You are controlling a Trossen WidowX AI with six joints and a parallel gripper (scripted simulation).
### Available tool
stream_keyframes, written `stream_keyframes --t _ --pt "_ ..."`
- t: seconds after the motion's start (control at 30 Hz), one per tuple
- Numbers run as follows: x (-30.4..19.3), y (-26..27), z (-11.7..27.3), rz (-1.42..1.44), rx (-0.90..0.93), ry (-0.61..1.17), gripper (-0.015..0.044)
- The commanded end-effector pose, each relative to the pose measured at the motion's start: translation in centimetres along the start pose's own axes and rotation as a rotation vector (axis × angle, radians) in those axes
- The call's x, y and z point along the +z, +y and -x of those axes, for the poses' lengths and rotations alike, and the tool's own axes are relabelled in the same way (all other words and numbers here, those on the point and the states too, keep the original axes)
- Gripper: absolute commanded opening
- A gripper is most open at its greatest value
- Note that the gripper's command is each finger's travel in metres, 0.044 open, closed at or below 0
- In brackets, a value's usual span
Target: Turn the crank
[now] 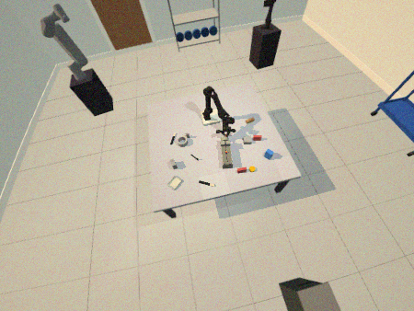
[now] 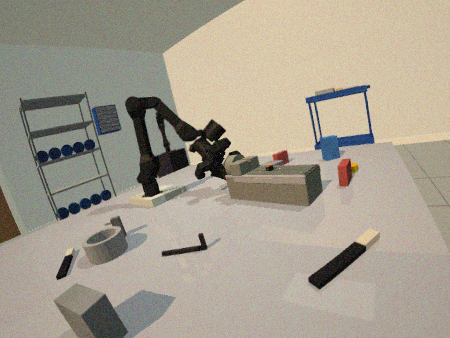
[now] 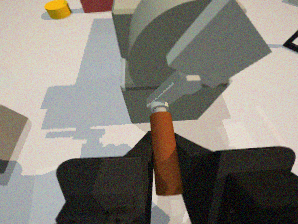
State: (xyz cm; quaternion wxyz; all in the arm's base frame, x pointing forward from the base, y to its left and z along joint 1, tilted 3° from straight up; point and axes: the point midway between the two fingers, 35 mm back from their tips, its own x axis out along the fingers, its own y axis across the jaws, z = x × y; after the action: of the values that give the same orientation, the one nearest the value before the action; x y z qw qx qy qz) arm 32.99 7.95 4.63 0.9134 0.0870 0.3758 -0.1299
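Observation:
The grey machine (image 1: 226, 160) (image 2: 270, 188) (image 3: 167, 100) is a long box with a rounded housing at the arm's end. A small red pointer (image 1: 226, 152) (image 2: 271, 166) shows on its top; the brass zero marks are too small to make out. The crank's grey arm (image 3: 170, 93) runs down to an orange-brown handle (image 3: 165, 145). My gripper (image 3: 158, 134) is shut on this handle, one black finger on each side. In the top and exterior views my gripper (image 1: 225, 132) (image 2: 215, 172) is at the machine's near-arm end, and the handle is hidden or too small to see.
Right of the machine are red blocks (image 1: 257, 137) (image 2: 344, 172), a blue block (image 1: 269, 154) (image 2: 330, 148) and a yellow cylinder (image 1: 252, 169) (image 3: 58, 9). On the other side are a grey ring-shaped cup (image 1: 182, 140) (image 2: 104, 246), a black angled tool (image 2: 185, 250) and a grey block (image 2: 90, 310).

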Motion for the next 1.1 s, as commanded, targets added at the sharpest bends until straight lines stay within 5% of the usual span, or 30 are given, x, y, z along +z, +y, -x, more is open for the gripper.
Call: stream_keyframes --t 0.0,1.07 --pt "0.3 0.8 0.4 0.001 0.02 -0.009 0.0" --pt "1.3 1.5 1.5 0.0 0.021 -0.009 0.0"
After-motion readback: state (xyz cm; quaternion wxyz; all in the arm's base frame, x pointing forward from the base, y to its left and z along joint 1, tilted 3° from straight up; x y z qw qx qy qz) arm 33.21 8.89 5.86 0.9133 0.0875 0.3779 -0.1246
